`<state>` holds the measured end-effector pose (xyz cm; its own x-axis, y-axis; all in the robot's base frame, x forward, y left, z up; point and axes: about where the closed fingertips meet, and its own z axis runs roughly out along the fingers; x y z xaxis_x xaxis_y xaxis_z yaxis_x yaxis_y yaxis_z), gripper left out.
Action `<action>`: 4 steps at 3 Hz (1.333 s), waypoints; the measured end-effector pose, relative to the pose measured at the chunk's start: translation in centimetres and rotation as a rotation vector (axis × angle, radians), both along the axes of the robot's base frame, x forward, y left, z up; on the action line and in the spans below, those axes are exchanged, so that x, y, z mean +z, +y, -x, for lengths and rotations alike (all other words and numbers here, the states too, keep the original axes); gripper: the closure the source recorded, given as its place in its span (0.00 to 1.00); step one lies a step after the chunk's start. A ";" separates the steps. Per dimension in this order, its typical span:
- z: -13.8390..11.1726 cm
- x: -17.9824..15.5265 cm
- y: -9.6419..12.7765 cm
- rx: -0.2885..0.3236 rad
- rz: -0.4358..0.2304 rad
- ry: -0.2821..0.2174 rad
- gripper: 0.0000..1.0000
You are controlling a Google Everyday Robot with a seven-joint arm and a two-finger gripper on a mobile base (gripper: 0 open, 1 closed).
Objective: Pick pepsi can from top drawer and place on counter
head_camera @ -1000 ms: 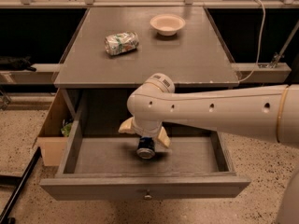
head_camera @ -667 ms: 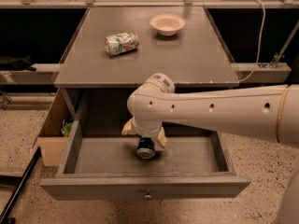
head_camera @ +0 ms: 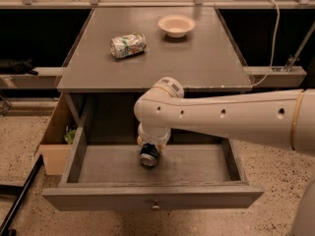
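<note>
The gripper (head_camera: 147, 146) sits low in the middle of the frame, inside the open drawer (head_camera: 206, 194), with the white arm (head_camera: 231, 117) reaching in from the right edge. Its jaws are drawn in narrow, closing around the pepsi can (head_camera: 148, 157), which rests just under the wrist, its silver end tilted toward the camera, on the drawer's floor near the centre. Above, the counter (head_camera: 197, 63) carries 1 dented green can (head_camera: 128, 45) lying on its side at upper left and 1 pale bowl (head_camera: 176, 25) near the back. A tan box (head_camera: 54, 146) stands left of the drawer.
</note>
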<state>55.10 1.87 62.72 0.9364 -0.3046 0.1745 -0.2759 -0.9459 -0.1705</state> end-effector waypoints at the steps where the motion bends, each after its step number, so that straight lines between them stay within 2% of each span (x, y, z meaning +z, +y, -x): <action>1: 0.0 0.0 0.0 0.000 0.000 0.000 0.93; 2: 0.0 0.0 0.0 0.000 0.000 0.000 1.00; 3: 0.0 0.0 0.0 0.000 0.000 0.000 1.00; 4: 0.2 1.9 -1.2 -0.010 0.015 -0.009 1.00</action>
